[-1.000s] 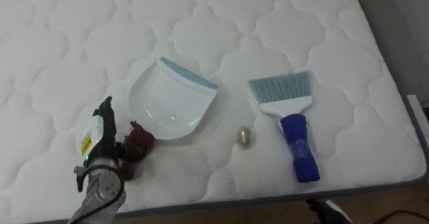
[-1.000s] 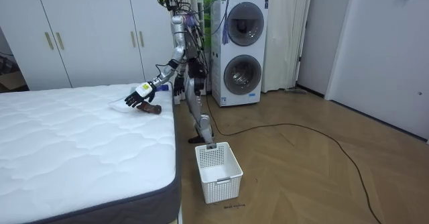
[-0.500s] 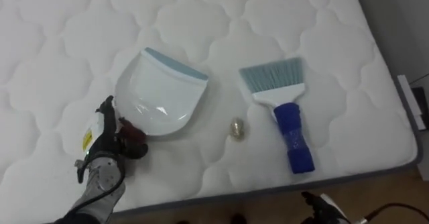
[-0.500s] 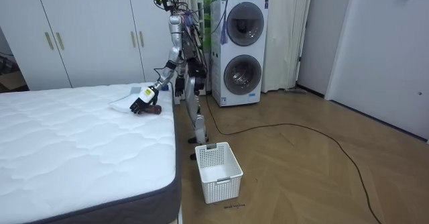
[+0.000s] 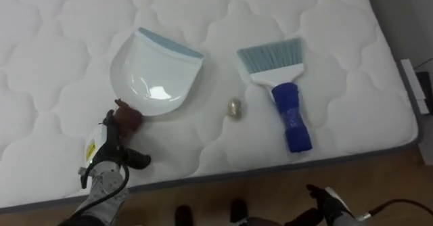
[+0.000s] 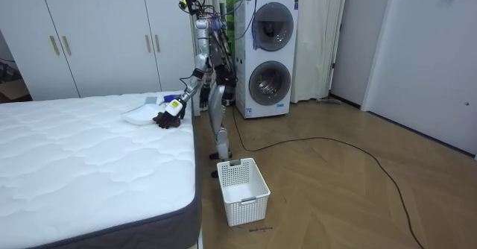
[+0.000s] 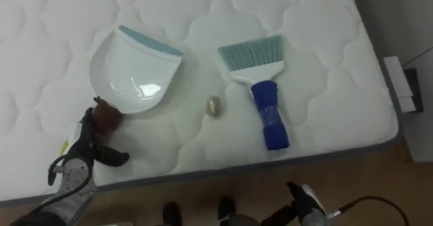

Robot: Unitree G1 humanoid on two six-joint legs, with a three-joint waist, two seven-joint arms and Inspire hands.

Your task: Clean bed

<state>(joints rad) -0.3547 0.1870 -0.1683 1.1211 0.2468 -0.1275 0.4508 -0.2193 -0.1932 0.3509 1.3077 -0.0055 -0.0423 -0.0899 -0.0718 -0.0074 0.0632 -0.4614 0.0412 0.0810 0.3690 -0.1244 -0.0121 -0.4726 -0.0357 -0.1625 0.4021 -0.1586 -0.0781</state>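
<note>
Bed (image 5: 338,23) carries one white dustpan (image 5: 157,77), one blue brush (image 5: 284,97) at its 3 o'clock, and one small golden lump (image 5: 234,108) lying between them, outside the pan. Left hand (image 5: 107,160), at the pan's 7 o'clock, is open beside a dark brown lump, fingers loose. Right hand (image 5: 333,204), at 5 o'clock: open. One white basket (image 6: 242,189) stands on the floor.

Left hand (image 5: 107,157) forward, right hand (image 5: 329,201) low
</note>
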